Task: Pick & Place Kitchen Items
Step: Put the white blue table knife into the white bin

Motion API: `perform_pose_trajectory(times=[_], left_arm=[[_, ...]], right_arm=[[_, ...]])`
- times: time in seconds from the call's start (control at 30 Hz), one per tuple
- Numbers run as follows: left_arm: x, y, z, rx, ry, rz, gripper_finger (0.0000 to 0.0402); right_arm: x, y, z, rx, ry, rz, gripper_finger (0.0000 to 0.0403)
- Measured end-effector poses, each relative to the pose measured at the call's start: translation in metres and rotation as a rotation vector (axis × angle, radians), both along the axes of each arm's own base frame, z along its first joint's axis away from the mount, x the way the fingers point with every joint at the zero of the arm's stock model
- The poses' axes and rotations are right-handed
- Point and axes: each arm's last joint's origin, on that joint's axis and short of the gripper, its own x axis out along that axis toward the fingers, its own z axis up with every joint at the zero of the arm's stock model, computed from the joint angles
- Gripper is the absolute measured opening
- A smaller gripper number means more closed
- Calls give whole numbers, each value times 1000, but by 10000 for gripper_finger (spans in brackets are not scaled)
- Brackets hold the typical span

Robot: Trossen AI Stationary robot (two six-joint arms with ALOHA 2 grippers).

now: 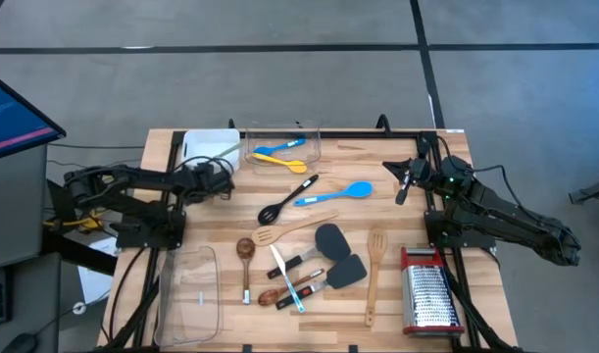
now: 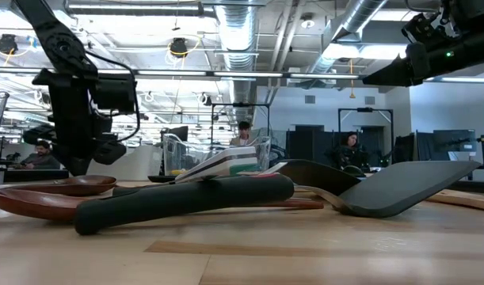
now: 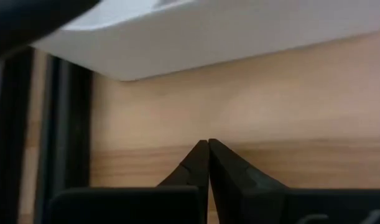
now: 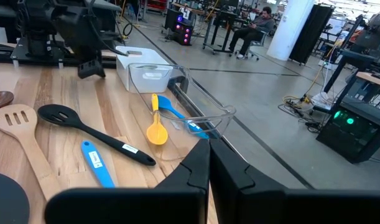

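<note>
Wooden table [image 1: 397,196]: utensils [image 1: 309,260] between arms, both fingers closed, empty.

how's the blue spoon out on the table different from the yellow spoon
The blue spoon lies on bare wood mid-table; the yellow spoon sits inside the clear tub at the far edge. The blue spoon looks larger than the yellow spoon. Colours differ. Both are long-handled spoons lying flat.

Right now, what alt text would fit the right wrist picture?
The shut right gripper points across a wooden table at a clear tub holding a yellow spoon and a blue spoon. A black slotted spoon lies nearby.
</note>
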Motion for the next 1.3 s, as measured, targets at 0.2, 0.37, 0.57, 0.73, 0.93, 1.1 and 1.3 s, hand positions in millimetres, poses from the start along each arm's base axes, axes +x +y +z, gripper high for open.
perform_pose_trajectory(times=[0.2, 0.37, 0.57, 0.73, 0.93, 1.1, 1.3], left_arm=[[10, -15, 2, -32, -53, -112, 1], [24, -32, 12, -73, -203, -259, 1], [43, -51, 41, 11, -452, -549, 1], [62, -74, 75, 162, -706, -876, 1], [74, -105, 108, 417, -916, -1228, 1], [75, -110, 121, 541, -990, -1303, 1], [81, -94, 140, 710, -969, -1269, 1]], right_arm=[[0, 0, 0, 0, 0, 0, 1], [0, 0, 0, 0, 0, 0, 1], [0, 0, 0, 0, 0, 0, 1], [0, 0, 0, 0, 0, -1, 1], [0, 0, 0, 0, 0, -1, 1], [0, 0, 0, 0, 0, 0, 1], [0, 0, 0, 0, 0, 0, 1]])
